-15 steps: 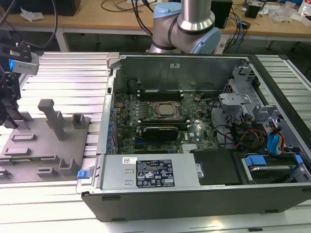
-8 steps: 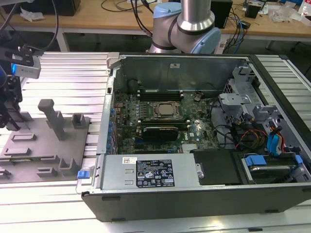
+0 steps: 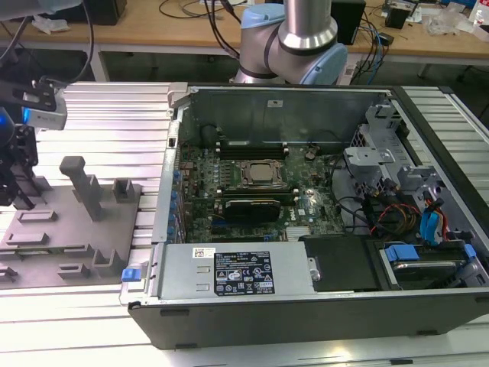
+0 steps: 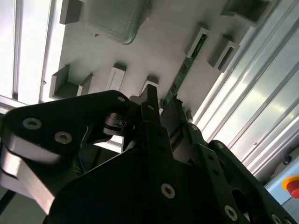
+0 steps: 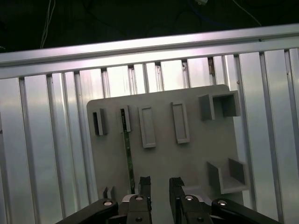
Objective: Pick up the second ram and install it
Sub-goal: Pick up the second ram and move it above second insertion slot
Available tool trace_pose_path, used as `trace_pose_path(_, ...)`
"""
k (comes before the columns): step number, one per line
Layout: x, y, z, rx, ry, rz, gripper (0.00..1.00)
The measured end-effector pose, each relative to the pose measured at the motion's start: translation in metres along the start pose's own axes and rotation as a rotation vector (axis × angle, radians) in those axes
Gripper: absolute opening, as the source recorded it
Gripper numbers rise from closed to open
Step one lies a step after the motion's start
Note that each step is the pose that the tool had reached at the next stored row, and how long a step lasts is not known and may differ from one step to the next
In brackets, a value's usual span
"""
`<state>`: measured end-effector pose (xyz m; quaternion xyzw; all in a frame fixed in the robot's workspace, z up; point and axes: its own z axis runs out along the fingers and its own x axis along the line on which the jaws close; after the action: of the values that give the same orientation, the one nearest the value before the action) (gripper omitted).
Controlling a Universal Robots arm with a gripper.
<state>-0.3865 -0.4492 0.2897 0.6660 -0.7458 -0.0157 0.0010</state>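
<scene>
Claw [image 5: 160,186] hangs over the middle of the tray [image 5: 196,158]. Its two fingers stand partly apart, bare tray shows in the gap, and it has hold of nothing.

The ram [image 5: 127,154] sits on edge in the tray, w/ its far end tucked into a small slotted holder [image 5: 124,119]. It's on the side of the tray away from the two box-shaped holders [image 5: 223,106]. Its long axis runs down the tray's length, straight toward the claw. The stick runs on past one finger [image 5: 145,186], outside the gap, not between the fingers. So the offset is sideways, across the stick's thin dimension, and along its length the claw is already over the middle part. The fingers look lined up approx parallel to the stick, so I judge a sideways shift is what the grasp turns on.

In the second wrist view it reads the same: the green strip [image 4: 184,70] runs from a slotted holder to the tips and on past them.

In the exterior view the tray lies on the bench [image 3: 99,115], well to the exterior view's left of the open PC case [image 3: 306,321], where the black slots [image 3: 252,145] sit.

Writing: a white label [image 3: 205,254] and a black one [image 3: 243,277] on the PSU [image 3: 179,279]. Their print isn't given here. A red button [image 4: 293,185] shows beyond the tray's edge. No markings can be made out on the ram.
</scene>
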Motion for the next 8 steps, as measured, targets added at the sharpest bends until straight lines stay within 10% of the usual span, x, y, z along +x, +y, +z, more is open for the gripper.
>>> trace_pose_path(8, 0.0011, -0.0001, 0.0093, -0.0001, 0.0002, 0.0, 0.3)
